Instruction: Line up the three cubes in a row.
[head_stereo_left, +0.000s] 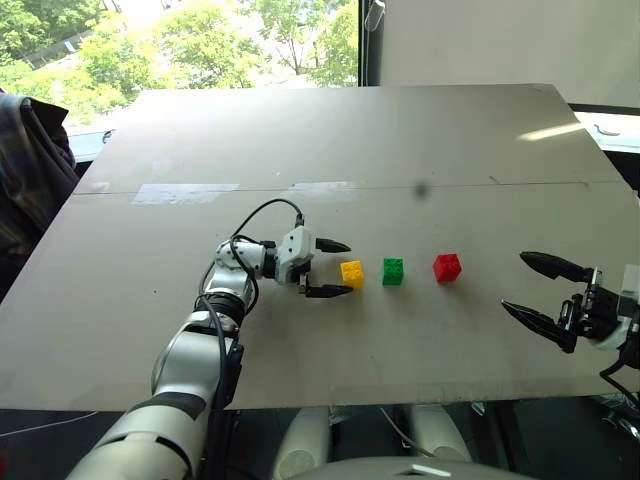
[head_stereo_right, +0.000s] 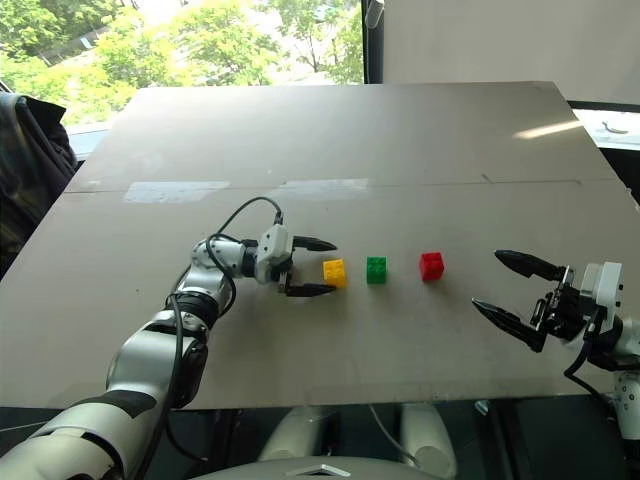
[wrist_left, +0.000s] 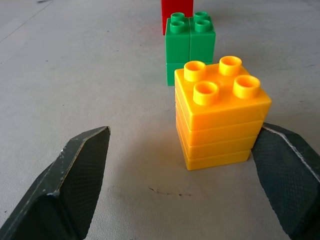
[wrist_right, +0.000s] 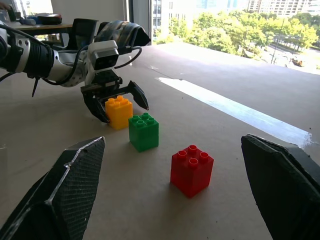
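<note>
Left gripper (head_stereo_left: 334, 268) stands open, jaws flanking the yellow cube (head_stereo_left: 352, 273) without clamping it, right gripper (head_stereo_left: 539, 290) open and well apart, while yellow, green cube (head_stereo_left: 393, 270) and red cube (head_stereo_left: 447, 267) sit in one row on the table (head_stereo_left: 330, 150), so alignment appears essentially done.

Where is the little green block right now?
In the head views, the green block stands mid-table, middle of the row: yellow block on its left, red block on its right, all apart.
</note>
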